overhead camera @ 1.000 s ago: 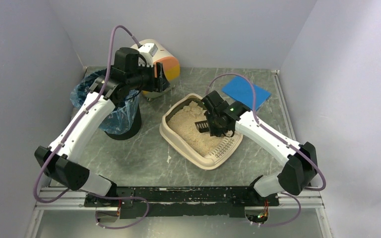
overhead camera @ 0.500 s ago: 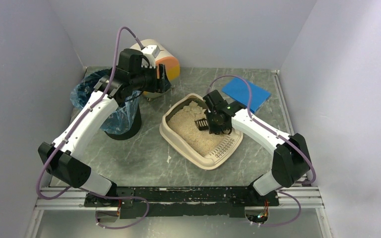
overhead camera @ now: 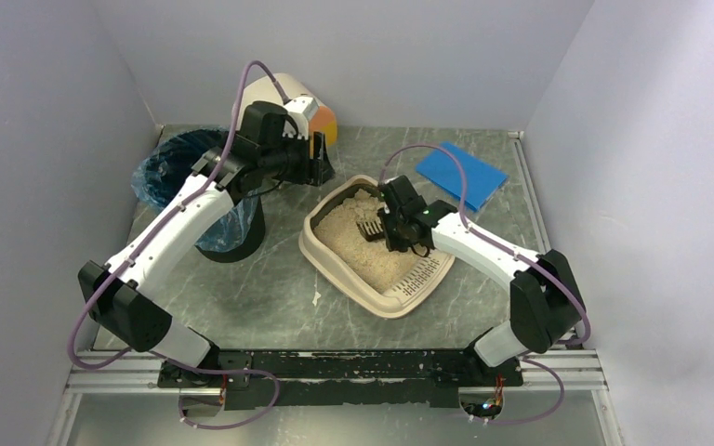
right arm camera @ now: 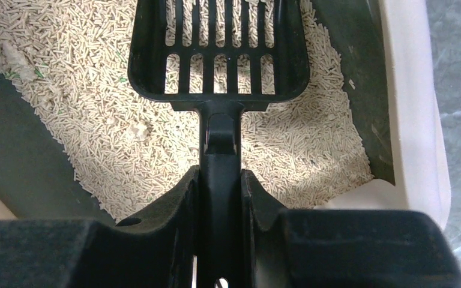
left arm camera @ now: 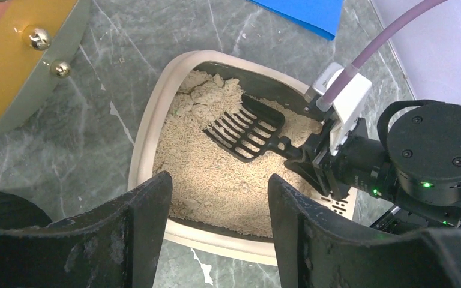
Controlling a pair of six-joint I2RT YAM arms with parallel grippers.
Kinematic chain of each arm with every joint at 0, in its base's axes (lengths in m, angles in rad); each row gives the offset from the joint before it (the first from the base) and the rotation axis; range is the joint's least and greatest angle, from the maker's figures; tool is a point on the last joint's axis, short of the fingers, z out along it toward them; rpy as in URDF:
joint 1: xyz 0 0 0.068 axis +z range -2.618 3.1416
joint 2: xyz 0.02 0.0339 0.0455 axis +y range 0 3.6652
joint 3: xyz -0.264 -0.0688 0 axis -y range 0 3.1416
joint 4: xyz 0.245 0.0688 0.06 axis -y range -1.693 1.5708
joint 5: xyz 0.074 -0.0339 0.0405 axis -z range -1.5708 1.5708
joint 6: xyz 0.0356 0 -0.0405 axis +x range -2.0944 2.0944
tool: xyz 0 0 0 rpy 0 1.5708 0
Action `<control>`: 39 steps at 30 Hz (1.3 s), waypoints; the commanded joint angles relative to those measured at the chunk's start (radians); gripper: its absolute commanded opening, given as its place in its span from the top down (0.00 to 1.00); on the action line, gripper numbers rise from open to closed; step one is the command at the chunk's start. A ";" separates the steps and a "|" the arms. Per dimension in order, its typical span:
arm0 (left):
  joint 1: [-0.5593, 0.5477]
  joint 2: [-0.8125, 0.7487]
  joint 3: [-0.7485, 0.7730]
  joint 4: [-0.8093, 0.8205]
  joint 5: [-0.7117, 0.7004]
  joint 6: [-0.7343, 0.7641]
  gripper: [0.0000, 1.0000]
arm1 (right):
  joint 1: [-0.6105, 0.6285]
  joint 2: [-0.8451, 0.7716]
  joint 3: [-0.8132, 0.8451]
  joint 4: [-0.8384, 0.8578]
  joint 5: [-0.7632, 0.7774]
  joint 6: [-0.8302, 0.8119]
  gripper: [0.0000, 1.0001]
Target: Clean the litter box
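Observation:
The beige litter box [overhead camera: 321, 255] sits mid-table, filled with tan pellet litter, with its slotted ledge at the near right end. My right gripper [overhead camera: 398, 230] is shut on the handle of a black slotted scoop [overhead camera: 370, 229], whose blade rests low over the litter. In the right wrist view the fingers [right arm camera: 186, 198] clamp the scoop [right arm camera: 219, 54] handle, and small pale clumps [right arm camera: 137, 131] lie in the litter. My left gripper [overhead camera: 321, 167] hovers open and empty beyond the box's far left corner. Its view shows the box rim [left arm camera: 147, 138], the scoop [left arm camera: 246, 129] and clumps [left arm camera: 201, 99] at the far end.
A black round bin with a blue liner [overhead camera: 181, 177] stands left of the box under the left arm. A white drawer unit with orange and yellow fronts [overhead camera: 321, 116] stands at the back. A blue flat sheet [overhead camera: 460, 174] lies at the back right.
My left gripper has swung right, from in front of the drawer unit toward the litter box's far corner. My right gripper has shifted the scoop slightly left and farther into the box.

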 commanded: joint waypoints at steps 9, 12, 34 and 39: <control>-0.016 0.007 -0.010 0.021 -0.094 -0.088 0.36 | 0.054 -0.064 -0.179 0.399 0.054 -0.008 1.00; -0.016 0.016 -0.013 0.031 -0.106 -0.089 0.35 | 0.059 -0.083 -0.225 0.421 0.081 0.014 1.00; -0.079 0.325 0.087 -0.030 -0.239 -0.076 0.39 | 0.072 -0.108 -0.293 0.562 0.106 -0.001 1.00; -0.079 0.338 0.060 -0.010 -0.229 -0.069 0.39 | 0.095 -0.079 -0.280 0.551 0.165 -0.013 1.00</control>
